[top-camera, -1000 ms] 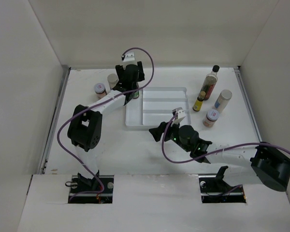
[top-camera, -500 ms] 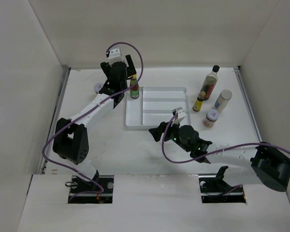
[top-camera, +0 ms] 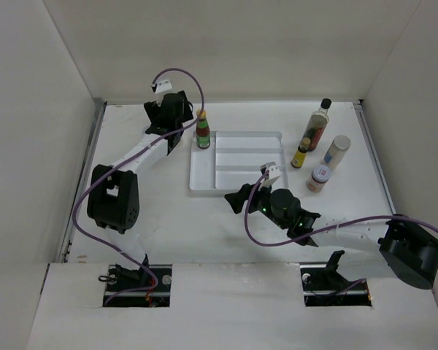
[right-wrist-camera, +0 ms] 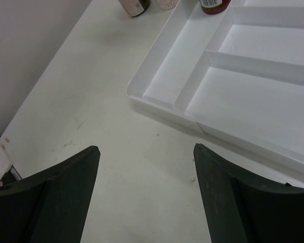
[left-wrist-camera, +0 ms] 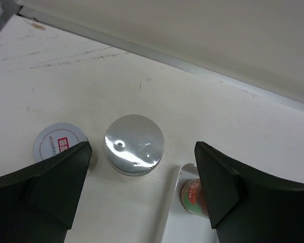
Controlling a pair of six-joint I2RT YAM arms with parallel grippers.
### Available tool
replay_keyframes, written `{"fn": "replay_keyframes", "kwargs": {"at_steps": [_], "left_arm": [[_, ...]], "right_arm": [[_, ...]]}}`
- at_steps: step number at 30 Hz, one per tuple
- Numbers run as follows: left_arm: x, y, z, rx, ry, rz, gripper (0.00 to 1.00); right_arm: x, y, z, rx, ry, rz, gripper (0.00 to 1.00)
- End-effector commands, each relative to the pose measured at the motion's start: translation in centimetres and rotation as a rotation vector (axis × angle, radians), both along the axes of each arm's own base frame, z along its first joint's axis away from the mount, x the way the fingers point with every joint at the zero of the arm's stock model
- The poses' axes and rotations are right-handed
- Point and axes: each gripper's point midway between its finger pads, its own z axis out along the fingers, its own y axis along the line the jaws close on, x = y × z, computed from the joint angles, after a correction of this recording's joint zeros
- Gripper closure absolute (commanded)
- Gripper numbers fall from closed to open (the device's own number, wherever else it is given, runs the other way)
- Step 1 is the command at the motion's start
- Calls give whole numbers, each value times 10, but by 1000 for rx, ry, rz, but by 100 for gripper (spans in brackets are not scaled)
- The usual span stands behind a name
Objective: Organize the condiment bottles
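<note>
A small sauce bottle (top-camera: 203, 133) with a red and green label stands in the back left corner of the white divided tray (top-camera: 241, 186). My left gripper (top-camera: 172, 122) is open and empty just left of it, above two jars. In the left wrist view the left gripper (left-wrist-camera: 142, 152) hangs over a silver-lidded jar (left-wrist-camera: 134, 144), with a red-labelled jar lid (left-wrist-camera: 60, 144) to its left and the sauce bottle (left-wrist-camera: 194, 196) to its right. A tall dark bottle (top-camera: 317, 124), a yellow-capped bottle (top-camera: 301, 153) and two spice jars (top-camera: 337, 152) (top-camera: 319, 177) stand at the right. My right gripper (top-camera: 236, 198) is open and empty in front of the tray.
The right wrist view shows the right gripper (right-wrist-camera: 147, 149) over bare table, with the tray's near left corner (right-wrist-camera: 157, 98) ahead of it. The back wall (left-wrist-camera: 202, 35) runs close behind the left jars. Side walls enclose the table.
My left gripper has moved left, away from the sauce bottle, which now stands free in the tray corner. The right arm has not moved.
</note>
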Motion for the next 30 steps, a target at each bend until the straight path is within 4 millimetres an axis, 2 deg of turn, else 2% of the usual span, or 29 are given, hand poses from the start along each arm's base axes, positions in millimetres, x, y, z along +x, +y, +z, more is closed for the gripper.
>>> {"fn": "replay_keyframes", "kwargs": {"at_steps": [1,12,14,16,19,23,26,30], "left_arm": [[13,-5,5,-22,0,-15,17],[27,5,-19,-26,35,29,27],[27,5,-20,-26,34,29,38],[26,7,-18,-32,23,34,53],[20,5,2,-45,-19,26,66],[5,-3,44,-67,-117,1,68],[-14,-6,73,-78,-184,7,69],[-44,-7,91,-80,-240,14,69]], "right_arm": [[5,2,19,52,-37,-13,18],[7,4,16,35,-41,-15,15],[6,5,14,35,-30,-7,15],[7,4,17,36,-42,-15,15],[6,4,15,37,-35,-13,15],[6,2,21,50,-46,-16,14],[5,2,20,52,-40,-14,14],[5,0,24,58,-52,-21,14]]}}
